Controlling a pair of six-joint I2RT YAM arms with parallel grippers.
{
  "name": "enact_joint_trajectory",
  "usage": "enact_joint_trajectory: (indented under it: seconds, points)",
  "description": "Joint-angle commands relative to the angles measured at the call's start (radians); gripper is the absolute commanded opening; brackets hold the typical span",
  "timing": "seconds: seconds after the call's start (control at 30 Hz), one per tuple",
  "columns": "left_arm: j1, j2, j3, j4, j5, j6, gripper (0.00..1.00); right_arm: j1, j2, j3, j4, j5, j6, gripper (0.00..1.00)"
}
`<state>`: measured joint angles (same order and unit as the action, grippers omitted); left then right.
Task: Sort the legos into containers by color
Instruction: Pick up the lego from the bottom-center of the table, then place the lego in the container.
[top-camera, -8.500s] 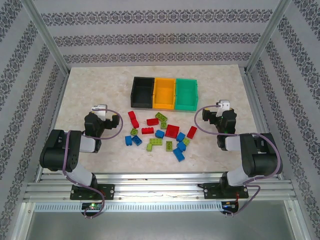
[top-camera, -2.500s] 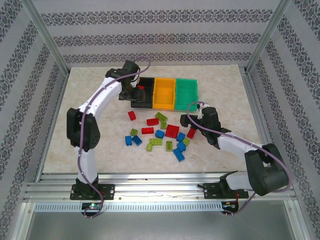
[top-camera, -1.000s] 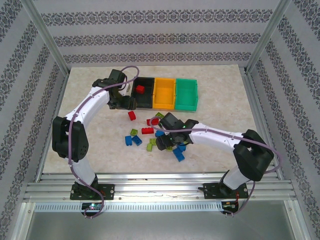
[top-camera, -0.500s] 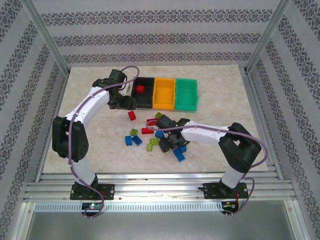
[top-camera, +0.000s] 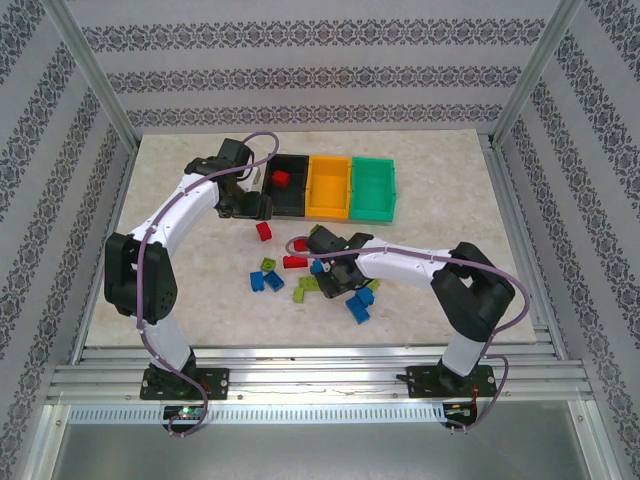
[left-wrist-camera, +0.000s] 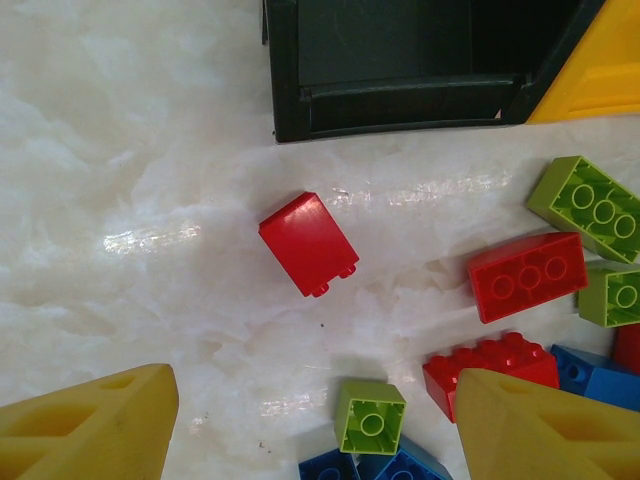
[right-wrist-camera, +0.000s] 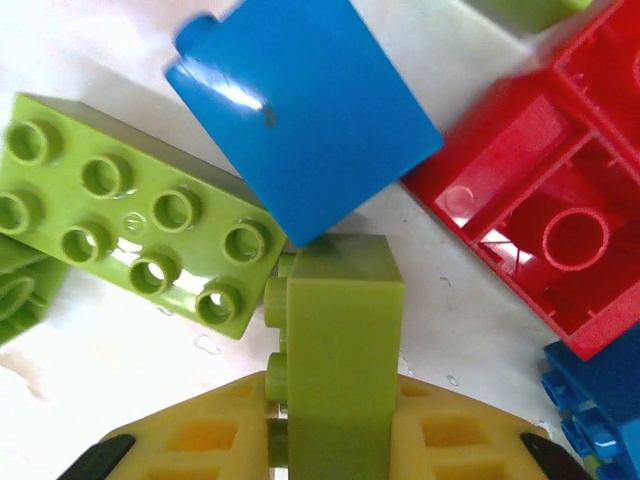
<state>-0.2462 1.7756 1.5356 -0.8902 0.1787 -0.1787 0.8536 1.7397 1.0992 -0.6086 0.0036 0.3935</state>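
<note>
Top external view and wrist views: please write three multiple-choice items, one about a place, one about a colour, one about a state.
1. The binned red brick lies in: A. black bin B. orange bin C. green bin
2. The held brick in the right gripper is: A. red B. blue C. lime green
3. The left gripper jaws are: A. open, empty B. shut on a blue brick C. shut on a bin wall

A: black walls surround it. C: the right wrist view shows lime green. A: its jaws stand apart, nothing between.
</note>
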Motion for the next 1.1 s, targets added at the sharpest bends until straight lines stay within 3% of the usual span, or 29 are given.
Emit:
enact_joint_trajectory:
  seconds: [0.0, 0.23, 0.53, 0.63, 0.83, 1.07]
  points:
    - [0.010, -0.027, -0.005, -0.003, -0.015, 0.025, 0.73, -0.014, -0.072, 0.049, 0.021, 0.008, -0.022, 0.23]
    - [0.010, -0.034, -0.009, 0.000, -0.013, 0.025, 0.73, -0.225, -0.061, 0.253, 0.063, -0.081, -0.091, 0.19]
    - [0.010, -0.042, -0.022, 0.011, -0.028, 0.027, 0.73, -0.371, 0.274, 0.647, 0.051, -0.130, -0.117, 0.22]
    - [0.010, -0.043, -0.019, 0.011, -0.020, 0.027, 0.73, -0.382, 0.341, 0.724, 0.022, -0.122, -0.120, 0.46]
    - [0.010, -0.051, -0.022, 0.015, -0.028, 0.029, 0.73, -0.355, 0.214, 0.565, 0.056, -0.114, -0.128, 0.51]
    - [0.011, -0.045, -0.021, 0.016, -0.002, 0.024, 0.73, -0.306, -0.032, 0.232, 0.058, -0.110, -0.130, 0.52]
